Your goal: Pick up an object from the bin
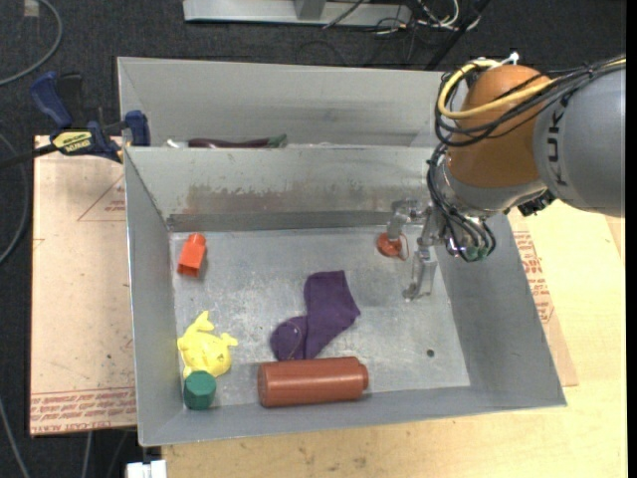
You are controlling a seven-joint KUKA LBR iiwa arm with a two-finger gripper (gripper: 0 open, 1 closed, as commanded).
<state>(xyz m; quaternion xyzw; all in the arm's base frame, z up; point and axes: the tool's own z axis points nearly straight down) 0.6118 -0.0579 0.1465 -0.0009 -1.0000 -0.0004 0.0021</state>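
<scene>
My gripper (405, 264) hangs over the right part of the bin floor, near the back wall. Its two metal fingers stand apart and it looks open. A small red-orange thing (388, 246) lies right at the tip of the far finger, touching or almost touching it; I cannot tell whether it sits between the fingers. A crumpled purple cloth (318, 315) lies to the left of the gripper, in the middle of the bin.
A brown-red cylinder (313, 381) lies along the front wall. In the front left corner sit a yellow soft toy (206, 347) and a small green cylinder (199, 390). An orange block (191, 253) lies at the back left.
</scene>
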